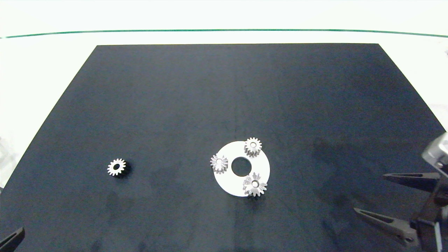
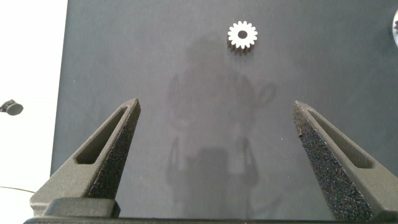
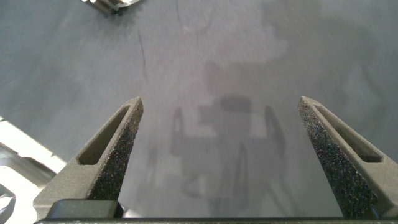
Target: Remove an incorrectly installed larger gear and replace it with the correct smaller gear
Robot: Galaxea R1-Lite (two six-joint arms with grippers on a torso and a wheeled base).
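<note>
A big dark mat [image 1: 224, 105] is lying flat and taking up most of the space. It is nearly black with a little blue in it, and soft gray shadows are falling on it here and there. Under the mat, a white table [image 1: 42, 70] is showing along the far side and at both side edges. Bright light is shining on the white top, making it glow. A thin green line [image 1: 224, 30] is running across the table near the far edge, curving down a little at both ends.
</note>
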